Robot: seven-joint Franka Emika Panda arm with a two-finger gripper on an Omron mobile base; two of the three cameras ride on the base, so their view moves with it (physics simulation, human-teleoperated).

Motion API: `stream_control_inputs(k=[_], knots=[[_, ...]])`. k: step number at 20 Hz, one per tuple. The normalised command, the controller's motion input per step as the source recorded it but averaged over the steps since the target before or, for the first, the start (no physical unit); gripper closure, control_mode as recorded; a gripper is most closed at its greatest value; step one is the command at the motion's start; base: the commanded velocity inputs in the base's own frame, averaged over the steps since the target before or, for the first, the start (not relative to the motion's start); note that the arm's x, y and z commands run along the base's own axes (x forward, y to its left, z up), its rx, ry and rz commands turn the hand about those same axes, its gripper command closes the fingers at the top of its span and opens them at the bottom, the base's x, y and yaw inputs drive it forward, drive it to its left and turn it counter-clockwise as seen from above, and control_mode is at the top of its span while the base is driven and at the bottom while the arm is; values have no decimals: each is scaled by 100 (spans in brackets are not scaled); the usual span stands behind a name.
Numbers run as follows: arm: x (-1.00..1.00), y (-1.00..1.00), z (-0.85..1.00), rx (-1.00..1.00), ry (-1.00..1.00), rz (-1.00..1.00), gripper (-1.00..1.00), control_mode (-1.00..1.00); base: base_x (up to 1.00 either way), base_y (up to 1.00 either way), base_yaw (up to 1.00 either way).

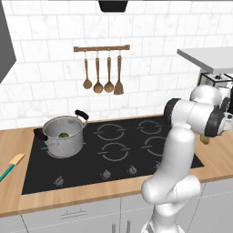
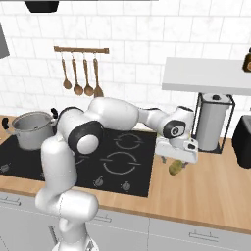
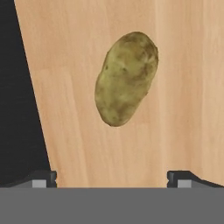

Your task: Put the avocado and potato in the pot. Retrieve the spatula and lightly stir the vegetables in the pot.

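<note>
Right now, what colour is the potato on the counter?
Mottled olive-brown with yellowish patches; the potato shows best in the hand view.

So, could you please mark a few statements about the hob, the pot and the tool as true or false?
1. The potato lies on the wooden counter beside the hob. True.
2. The tool is shut on the potato. False: its jaws stand open above it.
3. The avocado is inside the pot. True.
4. The spatula hangs on the wall rail. False: it lies on the counter left of the hob.
5. The pot sits on the hob's right side. False: left.
</note>
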Motion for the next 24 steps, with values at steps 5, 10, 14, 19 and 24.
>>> stream_control_inputs(k=[5, 10, 14, 19, 24], knots=[[30, -14, -20, 6, 0, 0, -100, -100, 0, 0, 0], [29, -9, -18, 4, 0, -2, -100, -100, 0, 0, 0], [18, 0, -34, 0, 0, -8, -100, -100, 0, 0, 0], [9, 2, -30, 0, 0, -11, -100, -100, 0, 0, 0], [23, 2, -28, 0, 1, -11, -100, -100, 0, 0, 0]])
